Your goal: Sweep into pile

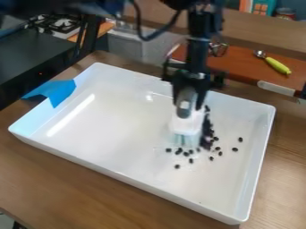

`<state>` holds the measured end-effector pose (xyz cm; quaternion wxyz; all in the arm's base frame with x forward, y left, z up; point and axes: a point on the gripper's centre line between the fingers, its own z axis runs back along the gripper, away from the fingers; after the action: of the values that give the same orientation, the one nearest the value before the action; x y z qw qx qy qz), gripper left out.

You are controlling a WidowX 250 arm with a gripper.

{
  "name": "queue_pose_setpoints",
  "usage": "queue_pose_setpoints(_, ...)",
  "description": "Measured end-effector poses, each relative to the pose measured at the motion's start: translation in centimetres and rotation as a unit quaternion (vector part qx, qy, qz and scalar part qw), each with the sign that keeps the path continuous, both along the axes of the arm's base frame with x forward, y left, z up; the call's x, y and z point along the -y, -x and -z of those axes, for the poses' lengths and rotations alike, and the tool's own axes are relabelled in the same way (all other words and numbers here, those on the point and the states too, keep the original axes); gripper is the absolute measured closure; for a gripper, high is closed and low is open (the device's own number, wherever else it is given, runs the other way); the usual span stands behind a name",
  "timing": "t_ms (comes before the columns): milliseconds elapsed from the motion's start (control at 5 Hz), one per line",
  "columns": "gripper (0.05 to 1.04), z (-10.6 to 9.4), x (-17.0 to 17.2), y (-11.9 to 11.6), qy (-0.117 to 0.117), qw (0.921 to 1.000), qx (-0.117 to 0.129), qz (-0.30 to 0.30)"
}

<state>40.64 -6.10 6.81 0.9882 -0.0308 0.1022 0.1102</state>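
The black gripper (190, 100) hangs over the right half of a white tray (108, 129), shut on the handle of a white brush (188, 124). The brush points down, its pale bristles at the tray floor. Small dark beans (186, 154) lie scattered just below and to the right of the bristles. A denser dark line of them runs along the brush's right side, partly hidden behind the brush and gripper.
Blue tape (57, 91) covers part of the tray's left rim. The tray stands on a wooden table (78, 188). Behind it are an orange-brown board (239, 67), a scoop with a yellow-green handle (278, 65) and a toy stove (57, 22).
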Motion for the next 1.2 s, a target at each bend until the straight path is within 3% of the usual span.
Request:
queue_pose_setpoints(400,0.595,-0.8,6.0,-1.0,0.035,0.9993,-0.010,0.004)
queue_pose_setpoints(600,0.595,-2.7,7.0,-1.9,0.063,0.9979,-0.007,0.007)
queue_pose_setpoints(800,0.595,-7.0,4.9,-2.7,0.099,0.9950,0.009,-0.007)
queue_pose_setpoints(1000,0.595,-8.4,0.7,-2.9,0.122,0.9921,0.006,-0.026)
queue_pose_setpoints(1200,0.596,-7.9,-2.8,-2.3,0.102,0.9941,0.011,-0.036)
